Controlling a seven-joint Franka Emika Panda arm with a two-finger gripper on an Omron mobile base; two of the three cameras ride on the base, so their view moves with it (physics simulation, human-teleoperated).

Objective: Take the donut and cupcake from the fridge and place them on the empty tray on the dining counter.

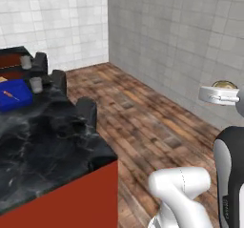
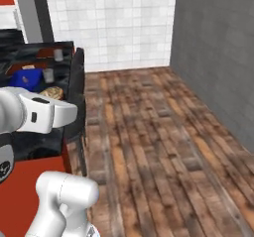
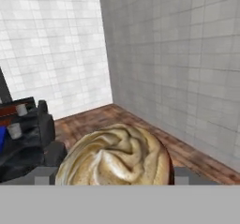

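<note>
Cupcake held between the gripper jaws

You see the round cupcake (image 3: 115,155) upright, its swirled cream top facing the camera; the gripper (image 3: 112,175) pinches it, jaws wide.

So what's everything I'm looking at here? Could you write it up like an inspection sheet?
Surface: black marble-patterned dining counter over red cabinets, with dark stools along its edge.
Job's things: cupcake with a pale cream swirl, sitting between the gripper's fingers, close to the hand camera. Red-brown tray at the counter's far end.
Clutter: blue tray with a small item on it, and two grey cups on the counter.
Grippers: gripper closed on the cupcake, jaws wide around it.
Cables: nothing seen.
Surroundings: wood plank floor, white tiled wall and grey tiled wall meeting at a corner.
</note>
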